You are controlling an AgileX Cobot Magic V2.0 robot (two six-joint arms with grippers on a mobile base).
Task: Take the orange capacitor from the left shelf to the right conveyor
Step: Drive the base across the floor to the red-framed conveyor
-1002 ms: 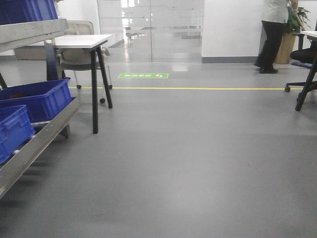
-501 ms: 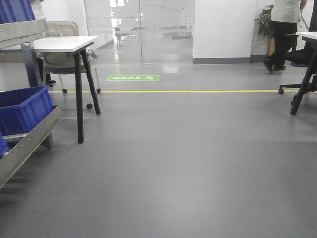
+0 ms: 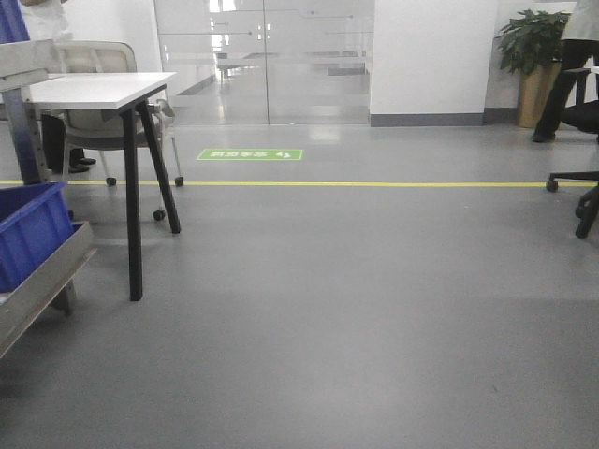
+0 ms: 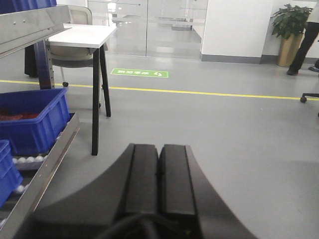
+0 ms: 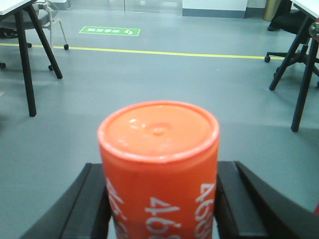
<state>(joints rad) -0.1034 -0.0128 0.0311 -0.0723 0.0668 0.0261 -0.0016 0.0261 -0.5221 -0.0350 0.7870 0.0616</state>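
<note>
Right gripper (image 5: pixel 159 201): clamped on the capacitor (image 5: pixel 158 144), one black finger (image 5: pixel 92 204) against each side of its body.
Capacitor: an orange cylinder that stood upright between the right jaws, its flat cap rising above them and white digits printed down its side.
Left gripper (image 4: pixel 158 174): its two pads were pressed flat together and held nothing.
Shelf (image 4: pixel 47 159): a sloped metal rack that lay left of the left gripper and slightly ahead of it.
Bin (image 4: pixel 37 119): blue, on the shelf, left of and ahead of the left gripper; something reddish lay inside, too unclear to name.
Table (image 4: pixel 87 35): white top on black legs, ahead of the left gripper, just past the shelf.
Chair (image 3: pixel 94 122): behind the table, partly tucked under it.
Line (image 3: pixel 374 183): yellow tape that ran across the grey floor, well ahead of both grippers.
Sign (image 3: pixel 250 154): a green floor marking just beyond the line.
Plant (image 3: pixel 533 42): far ahead and to the right, against the wall.
</note>
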